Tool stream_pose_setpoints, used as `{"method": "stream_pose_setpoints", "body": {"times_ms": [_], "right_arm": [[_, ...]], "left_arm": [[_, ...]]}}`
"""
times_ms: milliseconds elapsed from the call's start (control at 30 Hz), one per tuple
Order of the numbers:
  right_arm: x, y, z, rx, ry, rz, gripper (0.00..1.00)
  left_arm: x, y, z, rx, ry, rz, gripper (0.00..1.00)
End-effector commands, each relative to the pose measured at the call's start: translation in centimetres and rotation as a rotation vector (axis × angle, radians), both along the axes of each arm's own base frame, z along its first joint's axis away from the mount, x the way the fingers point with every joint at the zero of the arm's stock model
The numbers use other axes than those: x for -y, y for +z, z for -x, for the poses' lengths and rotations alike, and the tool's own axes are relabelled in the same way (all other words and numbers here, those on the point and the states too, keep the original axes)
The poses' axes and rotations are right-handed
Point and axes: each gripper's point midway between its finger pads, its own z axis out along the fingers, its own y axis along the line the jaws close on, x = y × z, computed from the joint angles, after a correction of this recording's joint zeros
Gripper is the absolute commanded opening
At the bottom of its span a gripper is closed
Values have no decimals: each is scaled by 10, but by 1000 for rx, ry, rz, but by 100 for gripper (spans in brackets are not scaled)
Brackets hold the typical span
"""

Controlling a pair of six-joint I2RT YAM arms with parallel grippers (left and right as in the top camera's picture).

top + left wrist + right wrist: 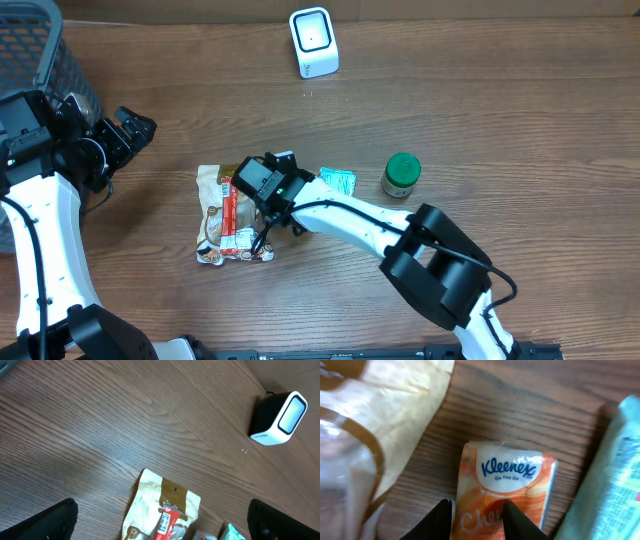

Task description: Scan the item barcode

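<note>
right claw [477, 507], arm stretched low and angled down, straddles the orange kleenex pack [510, 467].

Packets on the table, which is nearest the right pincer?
The orange Kleenex pack, directly at the right pincer tips; the tan snack bag and teal packet lie off to either side.

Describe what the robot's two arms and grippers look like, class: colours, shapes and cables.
The left arm and right arm are smooth white tubular links joined by chunky black joint housings. A thin black cable runs along each. The left gripper and right gripper are black, with blunt dark fingers.
</note>
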Motion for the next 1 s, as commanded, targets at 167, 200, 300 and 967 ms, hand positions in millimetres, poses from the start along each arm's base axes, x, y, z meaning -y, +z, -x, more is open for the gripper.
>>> {"method": "stream_pose_setpoints", "body": {"times_ms": [167,200,300,967], "right_arm": [[11,-30,9,-51,1,76,31],[10,-26,8,-48,0,73,27],[7,1,-3,-22,-16,34,16],[6,103,-42,-293,-39,-622,4]], "left_arm": [[-2,9,0,21,9,-14,99],[-2,9,0,21,9,-14,100],[-2,9,0,21,9,-14,99],[-2,9,0,21,9,-14,100]]}}
